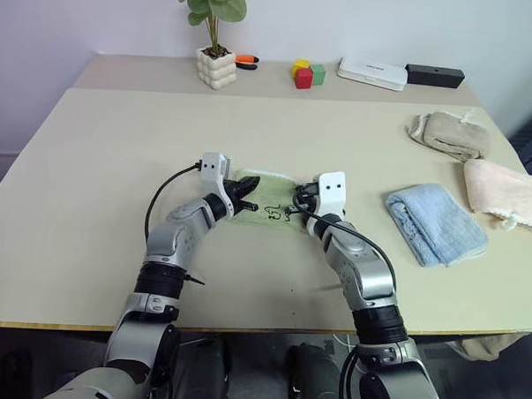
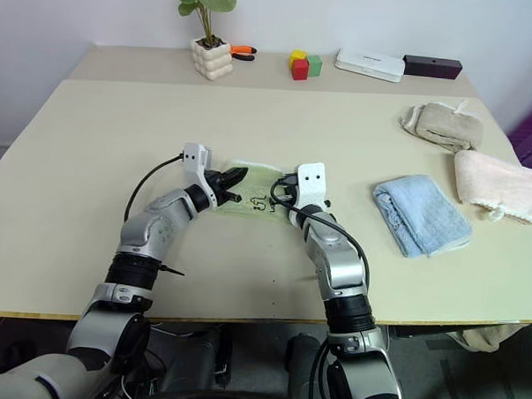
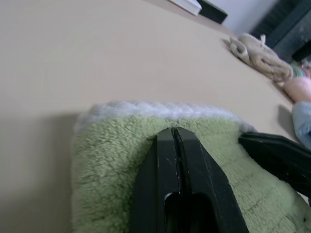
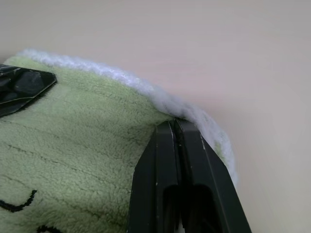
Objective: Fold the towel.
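The light green terry towel (image 1: 264,202) with whitish edging is lying folded mid-table (image 1: 90,183). My left gripper (image 1: 246,195) and right gripper (image 1: 298,204) are both pressing shut on it. The light blue folded towel (image 1: 436,225) is sitting well apart.

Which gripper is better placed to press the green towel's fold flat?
Neither clearly: left gripper and right gripper, both shut, rest over opposite ends of the towel. Both could probably press together.
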Motion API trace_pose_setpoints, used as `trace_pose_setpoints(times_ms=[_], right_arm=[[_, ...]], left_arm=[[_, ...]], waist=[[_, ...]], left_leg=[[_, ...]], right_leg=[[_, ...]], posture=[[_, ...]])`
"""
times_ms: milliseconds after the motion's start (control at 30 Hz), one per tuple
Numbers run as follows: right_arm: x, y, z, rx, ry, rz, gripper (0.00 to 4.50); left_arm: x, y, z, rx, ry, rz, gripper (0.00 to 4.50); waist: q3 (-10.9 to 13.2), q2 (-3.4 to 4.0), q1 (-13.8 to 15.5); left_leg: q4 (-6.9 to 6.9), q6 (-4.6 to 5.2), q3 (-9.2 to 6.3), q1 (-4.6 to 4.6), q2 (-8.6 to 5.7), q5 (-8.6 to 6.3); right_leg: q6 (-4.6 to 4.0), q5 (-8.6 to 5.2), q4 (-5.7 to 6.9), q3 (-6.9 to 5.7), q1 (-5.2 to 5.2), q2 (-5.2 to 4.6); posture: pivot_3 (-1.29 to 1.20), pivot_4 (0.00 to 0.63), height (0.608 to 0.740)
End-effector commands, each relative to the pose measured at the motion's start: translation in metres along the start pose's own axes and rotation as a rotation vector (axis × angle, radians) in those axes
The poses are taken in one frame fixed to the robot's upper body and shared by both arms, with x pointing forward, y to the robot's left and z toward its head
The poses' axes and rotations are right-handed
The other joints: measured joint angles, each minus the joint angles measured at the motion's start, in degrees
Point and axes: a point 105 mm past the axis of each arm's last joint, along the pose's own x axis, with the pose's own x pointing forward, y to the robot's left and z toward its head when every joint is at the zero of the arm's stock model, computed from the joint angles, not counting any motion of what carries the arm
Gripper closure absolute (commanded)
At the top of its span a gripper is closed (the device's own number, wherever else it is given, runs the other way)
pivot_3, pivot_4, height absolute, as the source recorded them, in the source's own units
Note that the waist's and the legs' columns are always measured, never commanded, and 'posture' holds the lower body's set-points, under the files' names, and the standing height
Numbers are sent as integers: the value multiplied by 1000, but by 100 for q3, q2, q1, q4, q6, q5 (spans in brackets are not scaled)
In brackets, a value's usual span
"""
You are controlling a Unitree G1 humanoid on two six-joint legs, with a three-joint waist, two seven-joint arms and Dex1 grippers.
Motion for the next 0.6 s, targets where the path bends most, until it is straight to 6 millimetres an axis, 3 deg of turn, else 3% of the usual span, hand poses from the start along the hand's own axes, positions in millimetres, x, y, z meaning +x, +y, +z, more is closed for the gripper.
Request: trace_pose_setpoints(times_ms=[33, 100, 200, 300, 367, 433, 500, 600], right_arm=[[-2, -5, 4, 15, -20, -12, 4459], [-2, -3, 3, 39, -19, 6, 4459], [-2, -5, 8, 54, -34, 8, 3685], [-3, -4, 20, 37, -84, 23, 2210], [-4, -6, 32, 20, -121, 24, 1106], [-6, -6, 52, -9, -188, 41, 79], [-7, -3, 67, -12, -236, 71, 0], [-9, -2, 75, -51, -256, 123, 0]], left_arm=[[-8, 9, 17, -10, -56, 31, 4500], [-9, 11, 18, -44, -68, 34, 4500], [-15, 21, 22, -41, -88, 76, 4500], [-19, 21, 24, -44, -92, 45, 3214], [-21, 24, 29, -45, -111, 54, 2124], [-24, 26, 34, -22, -123, 48, 1107], [-27, 28, 38, -40, -129, 35, 41], [-38, 42, 48, -40, -98, 28, 41]], waist=[[0, 0, 0], [0, 0, 3], [0, 0, 3], [0, 0, 2], [0, 0, 3], [1, 0, -2], [2, 1, -6], [2, 1, -11]], left_leg=[[0, 0, 0, 0, 0, 0], [0, 0, 0, 0, 0, 0], [0, 0, 0, -1, 0, 0], [0, 0, 0, -1, 0, 0], [0, 0, 1, -2, 0, 0], [0, 0, 1, -3, 0, 0], [-1, 0, 1, -4, 0, 0], [-5, 0, 1, -4, 1, 0]], right_leg=[[0, 0, 0, 0, 0, 0], [0, 0, 0, 0, 0, 0], [0, 0, -1, 0, 0, 0], [0, 0, 0, 0, -1, 0], [0, 0, -1, 0, -1, 0], [0, 0, -1, 0, -2, -1], [0, 0, -1, 0, -4, -1], [0, 0, 0, 0, -8, 0]], posture=[[0, 150, 735], [0, 150, 735], [0, 150, 735], [0, 150, 735], [0, 150, 735], [0, 150, 735], [0, 150, 735], [0, 150, 735]])
